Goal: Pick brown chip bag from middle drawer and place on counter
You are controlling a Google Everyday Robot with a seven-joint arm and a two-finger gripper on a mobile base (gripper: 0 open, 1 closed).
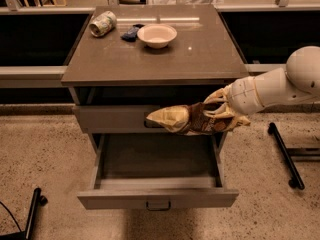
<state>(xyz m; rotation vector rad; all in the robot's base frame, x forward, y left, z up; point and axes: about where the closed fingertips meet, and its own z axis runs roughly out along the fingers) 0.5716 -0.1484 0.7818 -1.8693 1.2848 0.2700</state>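
pincer (219, 115) round brown chip bag (176, 119) above middle drawer (157, 198)

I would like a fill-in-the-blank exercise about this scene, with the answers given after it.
1. The gripper holds the brown chip bag ____ (above/inside) the middle drawer.
2. That drawer is ____ (open/shut).
3. On the counter, the can lies ____ (left/right) of the bowl in the camera view.
Missing words: above; open; left.
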